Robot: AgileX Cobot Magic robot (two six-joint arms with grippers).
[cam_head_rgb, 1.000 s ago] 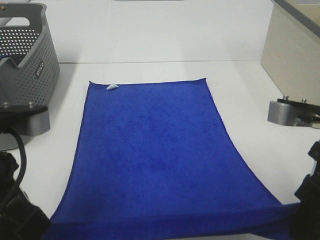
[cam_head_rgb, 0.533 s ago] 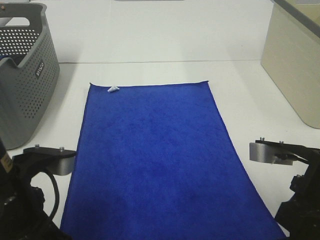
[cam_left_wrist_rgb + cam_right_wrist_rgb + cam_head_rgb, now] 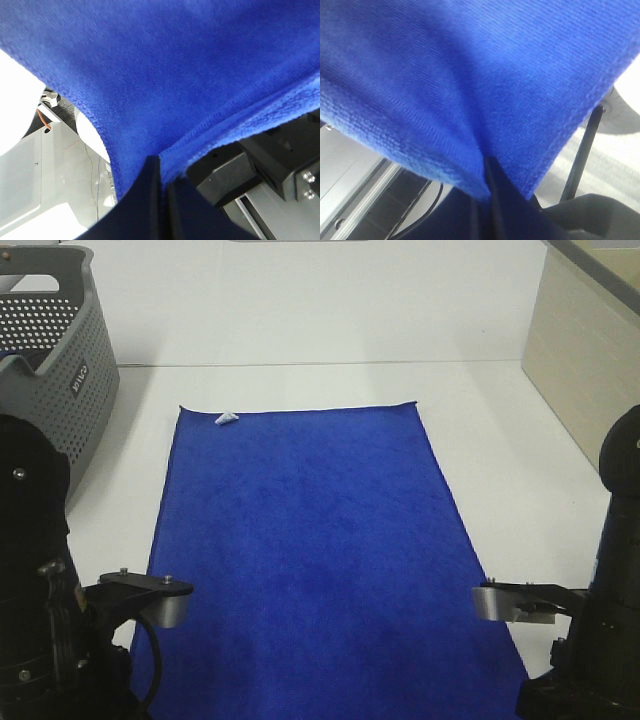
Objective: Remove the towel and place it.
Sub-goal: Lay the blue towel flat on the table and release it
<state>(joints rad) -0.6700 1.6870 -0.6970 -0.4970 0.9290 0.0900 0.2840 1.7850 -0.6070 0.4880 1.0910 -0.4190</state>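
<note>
The royal-blue towel (image 3: 310, 540) lies spread flat on the white table (image 3: 500, 430), long side running away from me, with its small white tag (image 3: 225, 419) at the far left corner. Its near edge runs out of the exterior view. In the left wrist view my left gripper (image 3: 162, 176) is shut on the towel's (image 3: 165, 75) stitched edge. In the right wrist view my right gripper (image 3: 488, 186) is shut on the towel's (image 3: 470, 70) edge at a corner. Both arms, the left arm (image 3: 40, 640) and the right arm (image 3: 600, 640), stand at the near corners.
A grey perforated basket (image 3: 50, 370) stands at the far left of the table. A beige box (image 3: 590, 350) stands at the far right. A white wall (image 3: 320, 300) rises behind the table.
Both arms have drawn back toward the near edge and come down, their wrists moving in beside the towel. The towel's far edge has slid slightly toward me.
</note>
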